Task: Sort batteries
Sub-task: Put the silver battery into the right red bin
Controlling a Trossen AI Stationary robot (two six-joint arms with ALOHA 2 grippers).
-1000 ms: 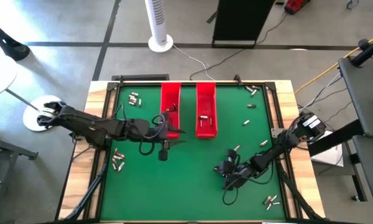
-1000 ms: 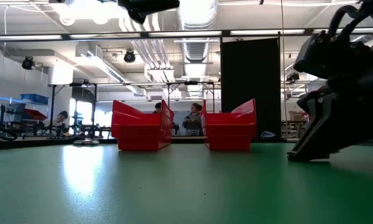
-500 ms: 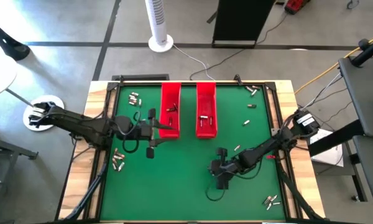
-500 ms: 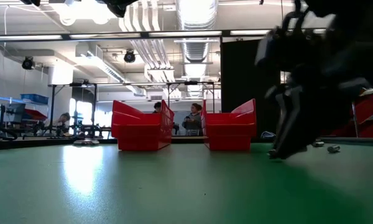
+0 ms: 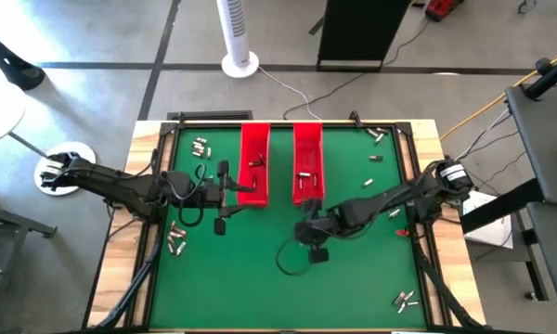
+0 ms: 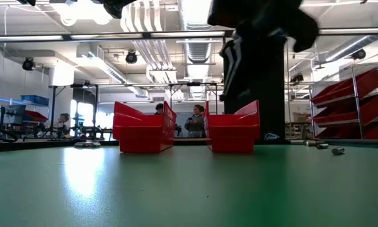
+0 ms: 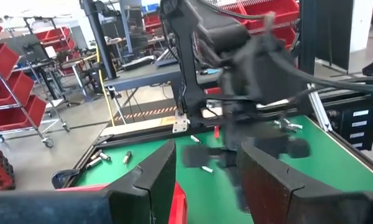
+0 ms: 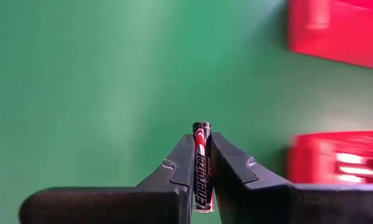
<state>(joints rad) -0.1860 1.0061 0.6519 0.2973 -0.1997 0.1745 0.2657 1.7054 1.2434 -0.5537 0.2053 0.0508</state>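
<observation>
right gripper (image 8: pixel 202 163) is clamped on a black and red energizer battery (image 8: pixel 201 163), held over the green mat (image 5: pixel 260 269) just below the right red tray (image 5: pixel 307 173) in the high view. left gripper (image 5: pixel 225 197) sits beside the left red tray (image 5: pixel 253 158), fingers (image 7: pixel 148 175) parted with nothing between them. loose batteries (image 5: pixel 176 239) lie scattered along the mat's edges, a few inside both trays

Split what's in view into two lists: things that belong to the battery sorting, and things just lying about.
Belonging to the job:
- black-and-red cylindrical battery clamped in the right pincer
- small silvery-grey loose batteries on the green mat
- two long red plastic trays
- left pincer, empty, by the left tray

Just lying about:
- white tower fan on the floor
- red storage bins on wire shelving
</observation>
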